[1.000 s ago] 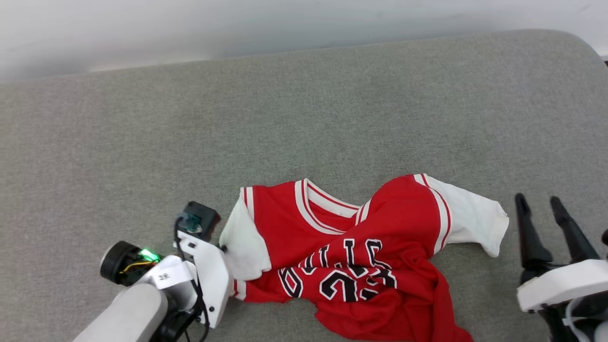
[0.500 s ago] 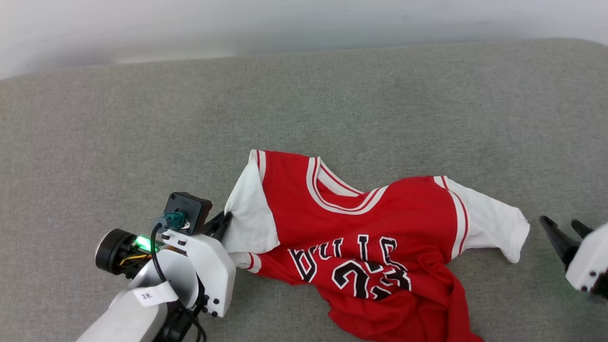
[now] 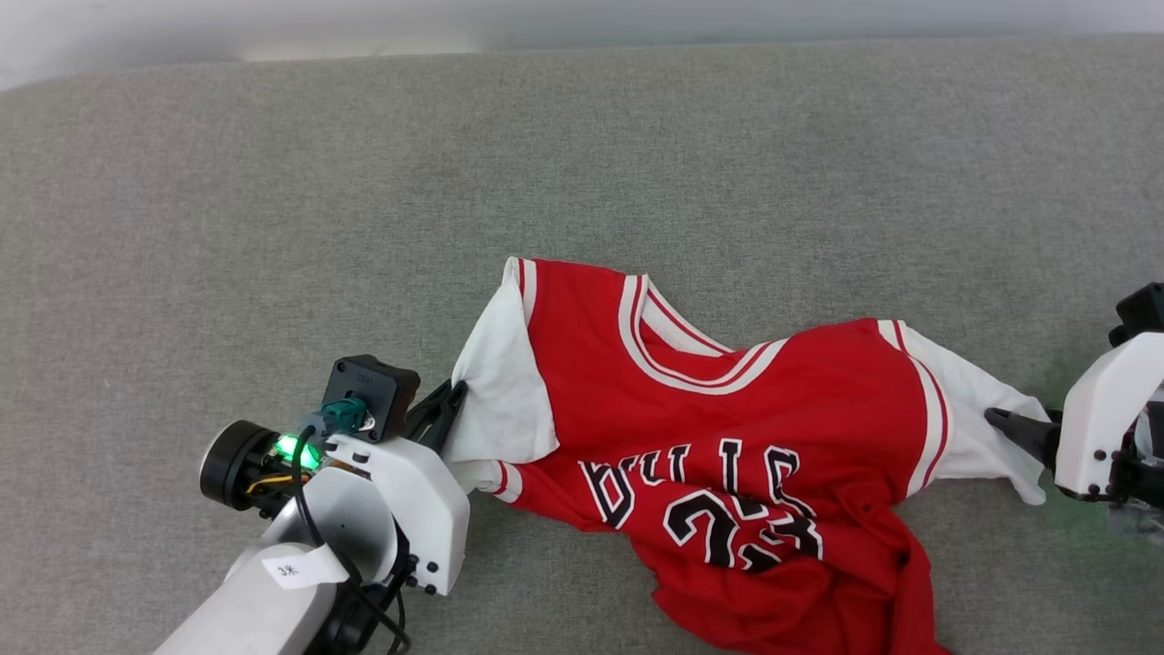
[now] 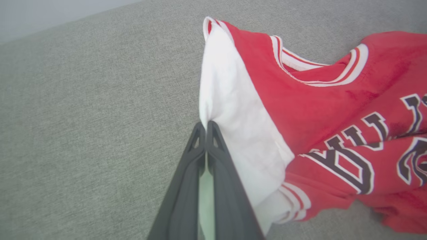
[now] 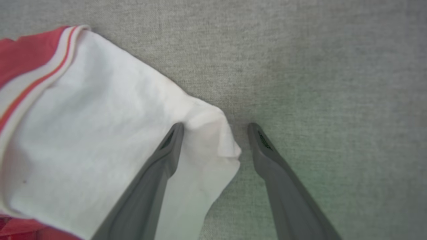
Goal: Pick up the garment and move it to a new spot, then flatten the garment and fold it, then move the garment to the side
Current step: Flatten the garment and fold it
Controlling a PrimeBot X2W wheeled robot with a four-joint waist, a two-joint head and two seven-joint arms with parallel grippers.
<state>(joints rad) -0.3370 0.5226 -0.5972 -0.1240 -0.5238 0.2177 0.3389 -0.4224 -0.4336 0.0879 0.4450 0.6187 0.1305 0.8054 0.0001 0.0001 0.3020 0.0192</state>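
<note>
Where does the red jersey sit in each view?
Head view: jersey lower centre, stretching right.
Left wrist view: jersey across the right half.
Right wrist view: jersey's white sleeve at left.
Shared landmark: the grey fabric surface under it.

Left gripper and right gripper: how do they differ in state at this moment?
The left gripper has its jaws shut on the edge of one white sleeve; the right gripper has its jaws open, straddling the tip of the other sleeve without gripping. The left gripper is at the garment's left end, the right gripper at its right end. Both point inward at the garment.
</note>
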